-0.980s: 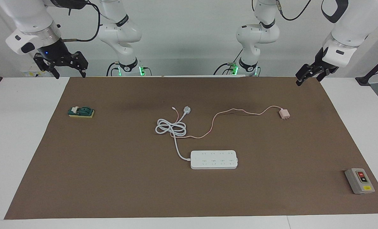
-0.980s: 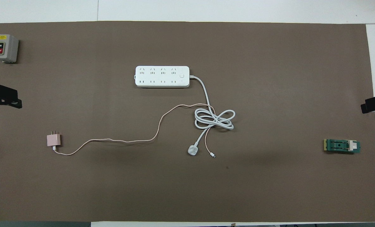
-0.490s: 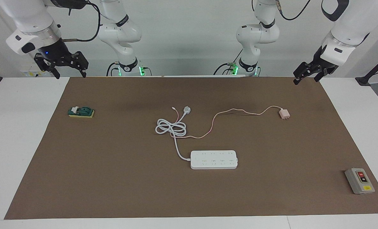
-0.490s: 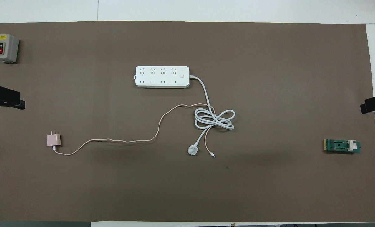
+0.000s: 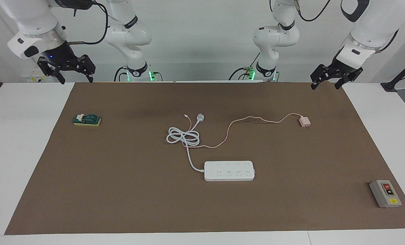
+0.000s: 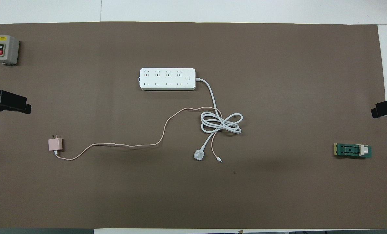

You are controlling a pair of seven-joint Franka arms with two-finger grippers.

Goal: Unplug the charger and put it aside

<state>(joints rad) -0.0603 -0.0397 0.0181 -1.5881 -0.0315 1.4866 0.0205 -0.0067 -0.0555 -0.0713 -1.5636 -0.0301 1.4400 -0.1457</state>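
Small pale-pink cube charger (image 5: 304, 121) lies unplugged toward my left arm's desk edge.
Left gripper (image 5: 326, 79) and right gripper (image 5: 66, 69) hang wide, empty; I'd judge it done.

The mat (image 5: 120, 190) on the table looks like matt brown paper, smooth. The power strip (image 5: 229, 170) is white plastic with a light shine. The charger (image 5: 304, 121) is pale pink plastic. The switch box (image 5: 385, 193) is dull grey.
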